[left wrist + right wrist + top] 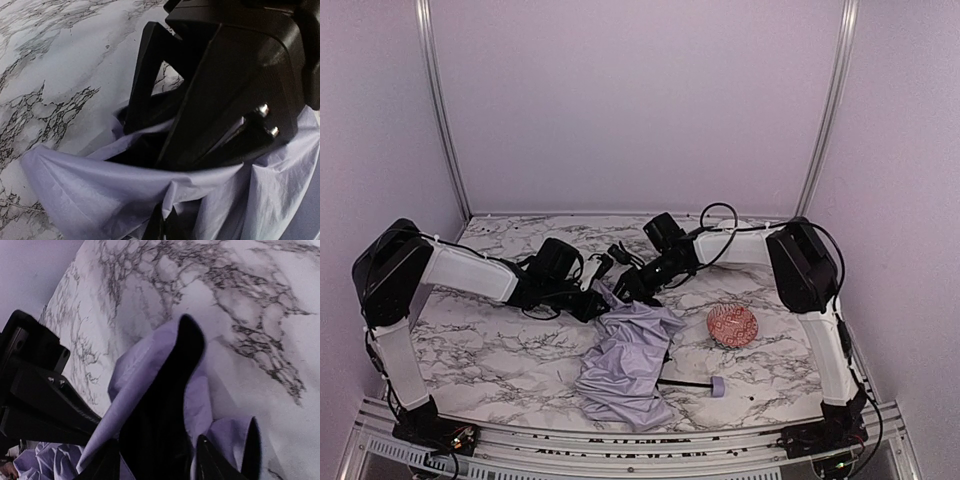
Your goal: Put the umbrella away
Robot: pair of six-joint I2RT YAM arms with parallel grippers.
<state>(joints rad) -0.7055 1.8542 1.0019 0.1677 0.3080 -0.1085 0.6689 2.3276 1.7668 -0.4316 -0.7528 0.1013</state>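
One lavender umbrella (635, 340) lies collapsed on your marble bench (500, 350), its handle (716, 387) near right and its crumpled canopy (615, 385) mid-bench. A red bowl (733, 325) sits just right of it. Farther back, your left end effector (596, 299) and right end effector (626, 285) meet at the canopy's far edge. The left is clenched; the right is half open and closing.

- Robot test cell in a lab, by every sign, rather than a home or shop.
- Boxed in by plain lavender walls (640, 100) framed with bare aluminium posts (442, 110).
- Fitted with a marble-pattern counter (510, 350) that ends in a metal rail (620, 450).
- Worked by a left arm (470, 270) and right arm (740, 243) bolted there, trailing loose black cables (720, 212).
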